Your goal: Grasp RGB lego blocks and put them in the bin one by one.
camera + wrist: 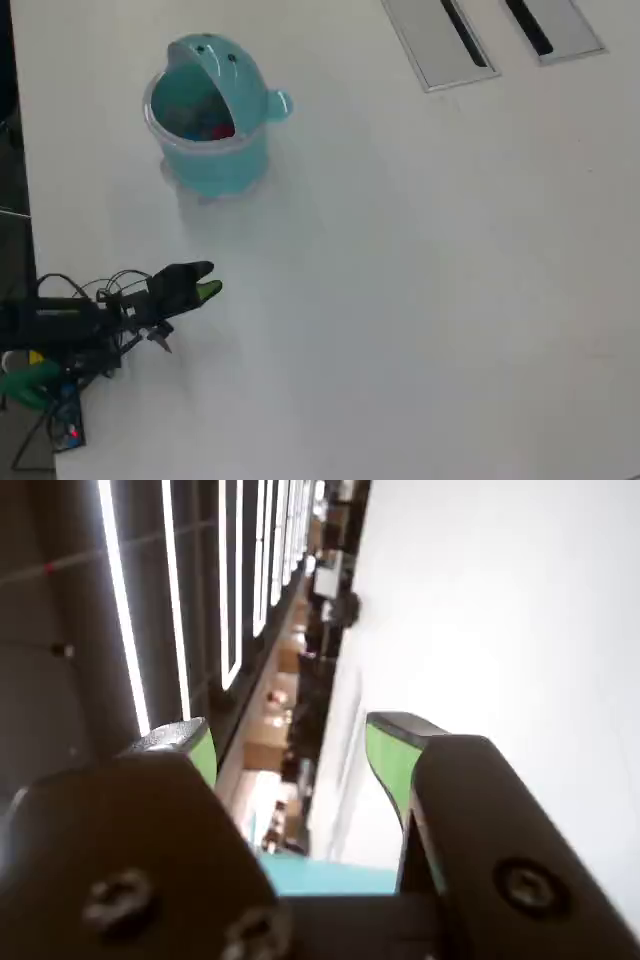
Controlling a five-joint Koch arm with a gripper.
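The teal bin stands on the white table at the upper left of the overhead view, its domed lid tipped back. A red block lies inside it, with a bluish patch beside it too small to make out. My gripper is low by the table's left edge, well below the bin in that view, arm folded back. In the wrist view the gripper is open, its green pads wide apart with nothing between them. A teal strip shows at the jaws' base; I cannot tell what it is.
Two grey slotted panels are set into the table at the top right of the overhead view. The arm's base and cables sit at the left edge. The wrist view looks sideways past the table at ceiling lights.
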